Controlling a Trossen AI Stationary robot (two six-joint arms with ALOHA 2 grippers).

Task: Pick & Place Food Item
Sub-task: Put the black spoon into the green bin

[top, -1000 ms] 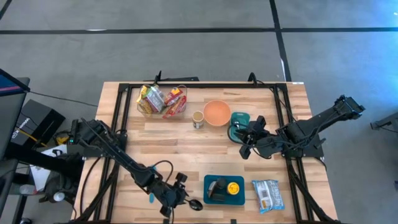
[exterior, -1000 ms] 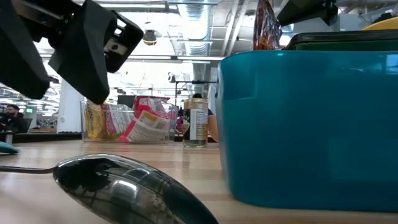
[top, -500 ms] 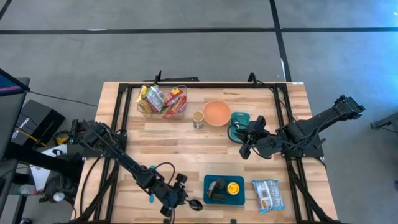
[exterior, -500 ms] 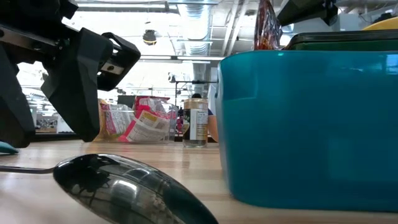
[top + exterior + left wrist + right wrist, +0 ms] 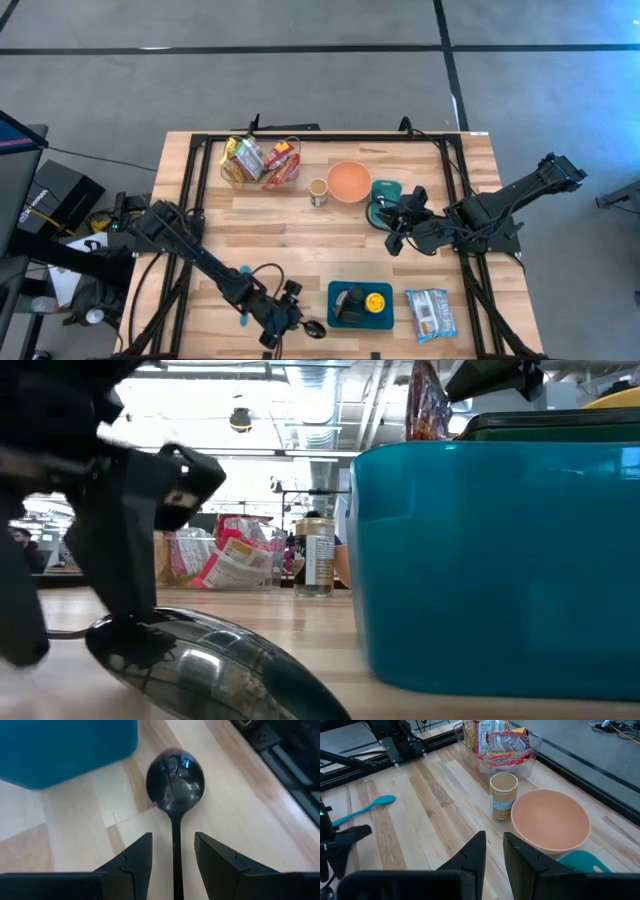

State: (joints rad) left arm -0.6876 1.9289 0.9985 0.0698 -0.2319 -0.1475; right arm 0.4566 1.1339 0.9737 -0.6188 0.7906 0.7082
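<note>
While my right gripper (image 5: 394, 232) waited nearly closed at centre right, my left gripper (image 5: 172, 857) straddled the black spoon's (image 5: 175, 782) handle, parted, not clamped.

Two dark six-joint robot arms reach over a wooden worktop (image 5: 290, 230); the left arm stretches from the left edge diagonally toward the near edge, its wrist bent low so the left gripper (image 5: 283, 317) sits just above the surface; in its wrist view the two dark fingers (image 5: 134, 859) stand apart with a gap between them, tips pointing forward and down; in the low view this gripper (image 5: 95, 575) fills the left side, close to the wood; the right arm comes in from the right edge, elbow folded, and the right gripper (image 5: 393, 232) hangs above the middle right, its fingers (image 5: 472, 852) nearly together with only a narrow slit between them.
</note>
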